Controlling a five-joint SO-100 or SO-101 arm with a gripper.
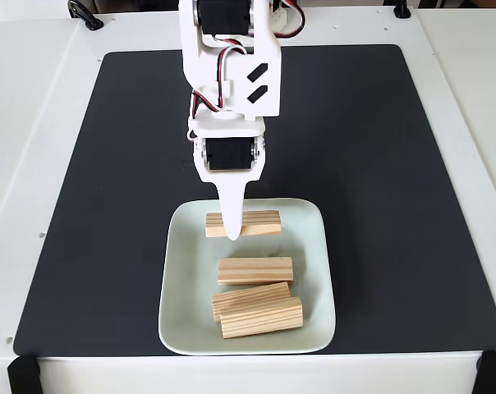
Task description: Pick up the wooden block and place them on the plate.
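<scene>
- Gripper [232, 230] is hanging at frame centre over the plate's [182, 324] top edge, its tip overlapping the top wooden block [260, 222]; can't tell whether the jaws are parted or clamped.
- Three blocks are lying on the plate: one in the middle [255, 270], two touching at the bottom [250, 297] [262, 318]; the top one is between the jaws, just above the plate.
- Blocks are looking light, rigid, grooved, so not slippery; best pinched across the short width, mid-length.

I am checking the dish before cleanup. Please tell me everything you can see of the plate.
The plate is a pale mint-white square dish with rounded corners and a raised rim, glossy like ceramic. It lies flat at the near edge of the black mat. Three wooden blocks rest inside it, and a fourth is just above it. The gripper has the farthest block between its fingers.
</scene>
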